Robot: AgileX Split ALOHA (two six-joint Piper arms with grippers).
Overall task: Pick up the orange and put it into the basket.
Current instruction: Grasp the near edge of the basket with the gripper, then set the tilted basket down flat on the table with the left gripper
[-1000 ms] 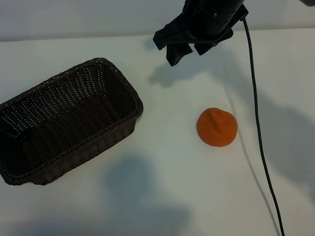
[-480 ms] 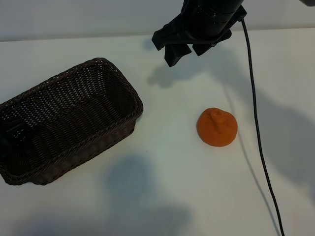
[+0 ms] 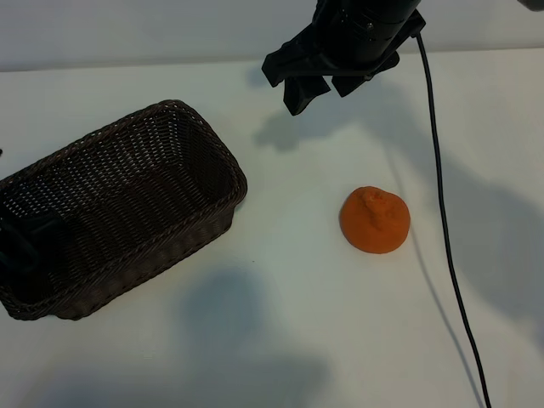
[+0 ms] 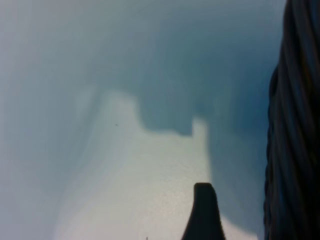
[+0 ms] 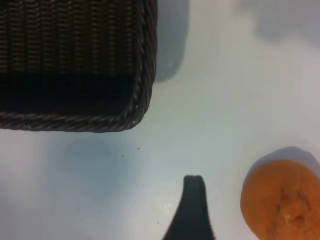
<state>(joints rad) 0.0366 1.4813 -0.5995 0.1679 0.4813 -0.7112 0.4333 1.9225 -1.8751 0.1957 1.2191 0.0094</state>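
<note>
The orange (image 3: 375,220) lies on the white table, right of centre, with nothing touching it. The dark wicker basket (image 3: 182,110) stands at the left with nothing inside. My right gripper (image 3: 321,95) hangs open above the table's far side, behind the orange and to its left. In the right wrist view one black finger (image 5: 194,205) shows between the basket's corner (image 5: 142,100) and the orange (image 5: 282,202). A dark part of my left gripper (image 3: 24,242) shows at the basket's left end. Its wrist view has one finger (image 4: 202,212) close beside the wicker (image 4: 295,150), holding nothing.
A black cable (image 3: 446,238) runs from the right arm down across the table, just right of the orange. Bare white table (image 3: 280,280) lies between basket and orange and along the front.
A dark shape of the left arm has come into view at the basket's left end. The right gripper has barely shifted. The orange and basket have not moved.
</note>
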